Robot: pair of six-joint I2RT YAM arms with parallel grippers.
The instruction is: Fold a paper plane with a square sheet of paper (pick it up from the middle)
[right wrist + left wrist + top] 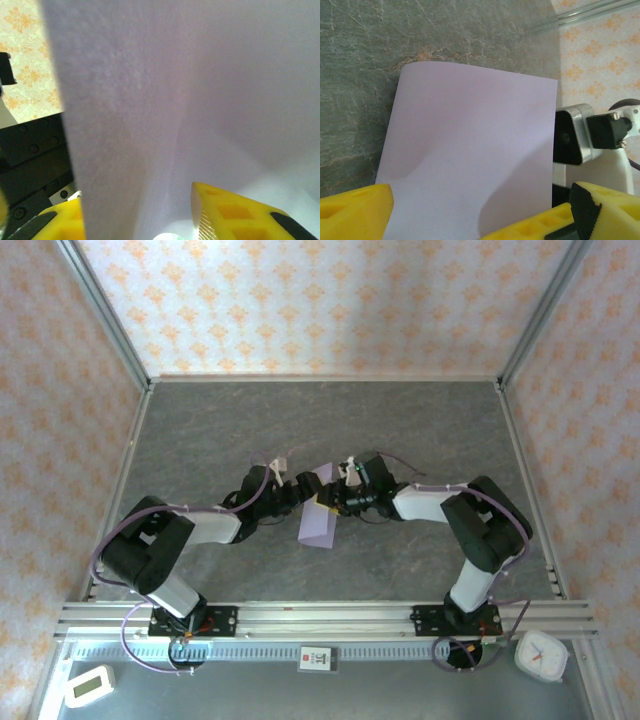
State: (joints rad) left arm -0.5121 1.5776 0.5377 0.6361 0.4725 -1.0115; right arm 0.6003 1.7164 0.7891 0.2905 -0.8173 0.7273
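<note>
Sheet: the square sheet of paper (pixel 318 522) is in the middle of the table (pixel 200 430), between the two arms. From above it looks narrower than a square, so I judge it folded or bowed lengthwise. Its near end is low by the tabletop and its far end rises between the grippers.
Surface: plain, matte lavender. The right wrist view shows a soft bend running along it, not a sharp crease.
Left gripper: the left gripper (pixel 306 489) meets the sheet from the left, released, with its yellow fingers (pixel 350 210) spread wide on either side of the paper's width and not pinching it.
Right gripper: the right gripper (pixel 334 497) meets it from the right, jaws parted, with the sheet running up between the yellow fingers (pixel 235 210). It is unclenched, and I cannot tell whether a pad brushes the paper.
Step in hand: likely setting up the lengthwise centre fold.
Doing it well: line up the two long edges before closing either gripper. Pinch near the middle of the sheet, not at a corner. Press along the bend slowly so that it sets straight.
Risk: with neither gripper clamped, the thin paper may slide or spring open.
</note>
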